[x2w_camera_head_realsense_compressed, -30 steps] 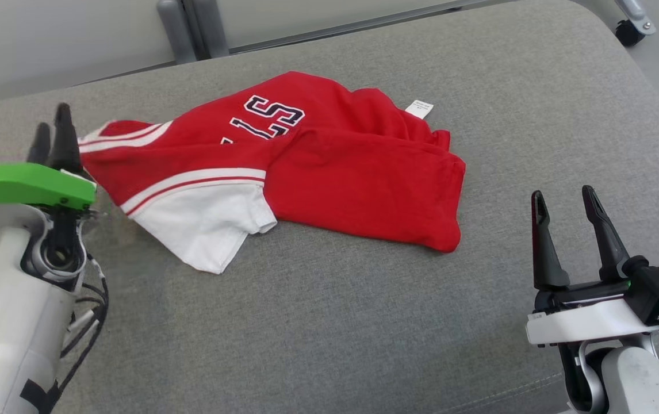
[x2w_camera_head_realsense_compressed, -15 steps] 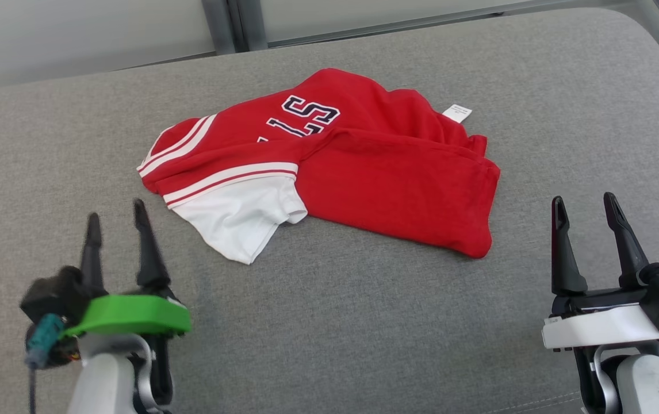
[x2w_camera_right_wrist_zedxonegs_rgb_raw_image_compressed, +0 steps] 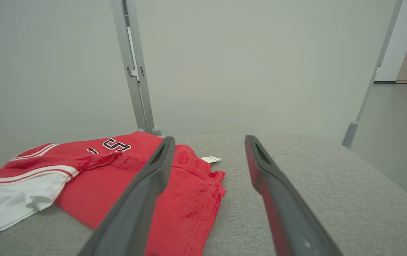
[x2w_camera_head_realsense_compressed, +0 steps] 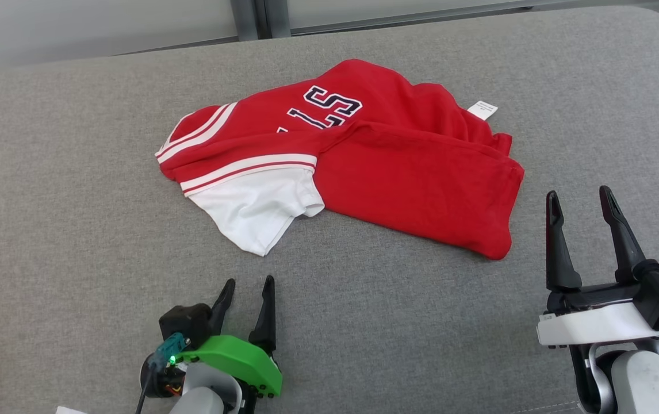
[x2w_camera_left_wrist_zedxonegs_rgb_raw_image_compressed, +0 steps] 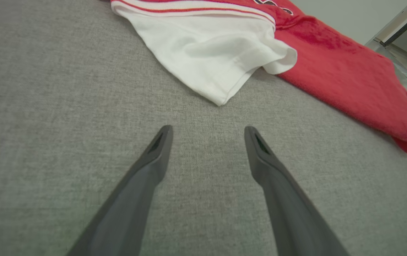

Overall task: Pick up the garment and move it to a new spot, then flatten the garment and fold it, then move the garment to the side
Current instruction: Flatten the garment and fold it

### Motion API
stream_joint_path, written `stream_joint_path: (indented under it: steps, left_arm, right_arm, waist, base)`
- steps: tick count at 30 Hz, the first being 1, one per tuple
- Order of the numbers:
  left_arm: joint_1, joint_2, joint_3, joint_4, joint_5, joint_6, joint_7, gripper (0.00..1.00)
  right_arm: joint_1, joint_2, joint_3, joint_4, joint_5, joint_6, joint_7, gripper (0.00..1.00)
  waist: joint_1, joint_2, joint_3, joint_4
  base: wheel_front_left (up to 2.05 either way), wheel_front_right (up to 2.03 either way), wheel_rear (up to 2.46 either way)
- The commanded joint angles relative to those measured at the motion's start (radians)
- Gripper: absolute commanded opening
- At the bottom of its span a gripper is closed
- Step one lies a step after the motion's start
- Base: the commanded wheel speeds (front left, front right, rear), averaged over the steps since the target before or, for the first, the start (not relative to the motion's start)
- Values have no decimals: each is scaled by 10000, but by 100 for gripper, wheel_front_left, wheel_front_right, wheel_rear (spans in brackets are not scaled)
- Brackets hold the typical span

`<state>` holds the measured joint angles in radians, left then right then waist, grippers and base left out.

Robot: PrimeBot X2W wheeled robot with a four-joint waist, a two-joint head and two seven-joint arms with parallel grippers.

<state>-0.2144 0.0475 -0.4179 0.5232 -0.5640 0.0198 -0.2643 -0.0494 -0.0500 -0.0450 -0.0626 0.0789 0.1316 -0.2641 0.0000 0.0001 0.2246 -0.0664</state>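
Red jersey [x2w_camera_head_realsense_compressed: 398,167] with a white sleeve [x2w_camera_head_realsense_compressed: 255,213] lies bunched on the grey cushion [x2w_camera_head_realsense_compressed: 76,144], so both jaws hang wide apart nearby, ready to grab it.

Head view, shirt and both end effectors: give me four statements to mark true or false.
1. The left end effector grips the white sleeve. False: it is open and apart from the sleeve, over bare cushion.
2. The right end effector is open and holds nothing. True.
3. The garment lies spread fully flat. False: it is rumpled, with a red layer folded over part of the lettering.
4. A white label shows at the garment's far right edge. True.
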Motion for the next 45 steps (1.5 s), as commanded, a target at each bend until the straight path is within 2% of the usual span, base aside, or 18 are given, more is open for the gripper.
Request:
stream_joint_path:
  steps: [1,5,11,12,13,15,24,28,34,41,45]
  left_arm:
    - [-242,62,-24,204,-108,191,0,100]
    - [-819,59,-220,886,-457,541,9,100]
    - [-1293,58,-210,1135,-561,546,9,100]
    - [-1311,58,-219,1145,-551,522,9,87]
    - [-1358,58,-204,1115,-477,489,9,48]
    - [-1371,58,-240,1136,-384,415,9,0]
    - [-1362,57,-44,777,-53,407,5,0]
    - [-982,71,668,129,431,526,0,0]
    - [-195,404,1907,-1009,1158,611,0,0]
    - [489,580,3204,-1904,1403,691,0,0]
    - [554,527,3558,-2024,1563,523,0,0]
  right_arm:
    - [-118,-11,-1,-33,-57,-17,-5,100]
    - [-169,-10,3,-52,-42,-17,-5,100]
    - [-236,-11,-28,-86,-34,-17,-5,100]
    - [-233,-10,-32,-89,-34,-17,-5,100]
    - [-221,-10,-41,-92,-33,-17,-5,100]
    - [-223,-11,-64,-94,-45,-17,-5,100]
    - [-147,-11,-153,-107,-124,-17,-5,100]
    - [-97,-10,-153,-126,-162,-17,-5,100]
    - [-26,-10,-15,22,-134,-17,-5,100]
    - [-22,-164,444,507,272,-17,-5,100]
    - [-124,-430,714,840,297,-18,-5,100]
  waist:
    - [0,-1,83,-84]
    - [0,-1,185,-222]
    - [0,-1,314,-322]
    - [0,-1,325,-326]
    - [0,-1,346,-329]
    - [0,-1,365,-324]
    - [0,-1,396,-58]
    - [0,-1,423,143]
    - [0,-1,506,502]
    - [0,-1,622,812]
    - [0,-1,722,904]
  base:
    - [0,0,0]
    - [0,0,0]
    - [0,0,0]
    - [0,0,0]
    - [0,0,0]
    - [0,0,0]
    - [0,0,0]
    - [0,0,0]
    - [0,0,0]
    - [0,0,0]
    - [0,0,0]
